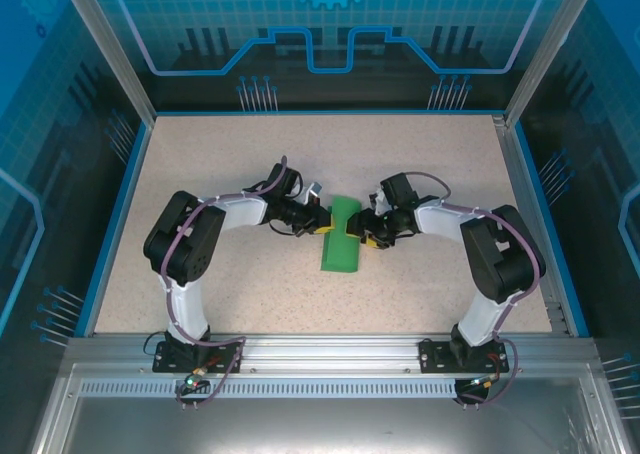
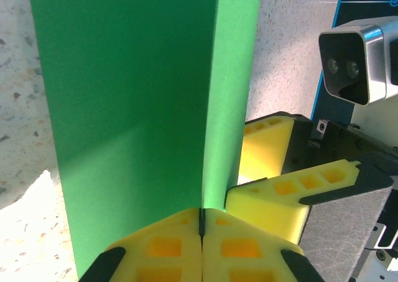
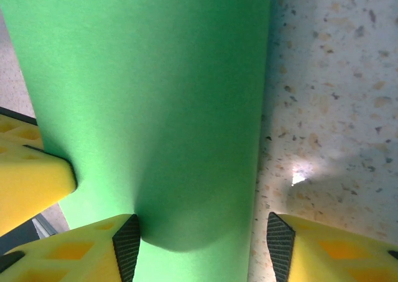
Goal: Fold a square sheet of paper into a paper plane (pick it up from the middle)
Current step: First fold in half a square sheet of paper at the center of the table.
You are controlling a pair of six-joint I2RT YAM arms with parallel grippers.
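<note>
Left hand (image 1: 322,221) pinched tight on raised crease of bright green folded paper sheet (image 1: 340,239), yellow fingertips (image 2: 168,238) meeting on it. Right hand (image 1: 362,232) opposite, jaws apart, straddling sheet's curved fold; one pad (image 3: 127,245) touching paper, other clear. Sheet between both hands, mid speckled beige table (image 1: 250,304), long side running front to back.

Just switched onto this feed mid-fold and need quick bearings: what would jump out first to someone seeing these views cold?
The bright green square sheet of paper, bent over on itself at the middle of the speckled table, stands out first. The left gripper is shut on it from the left, while the right gripper meets it from the right with jaws apart around the curved fold.
</note>
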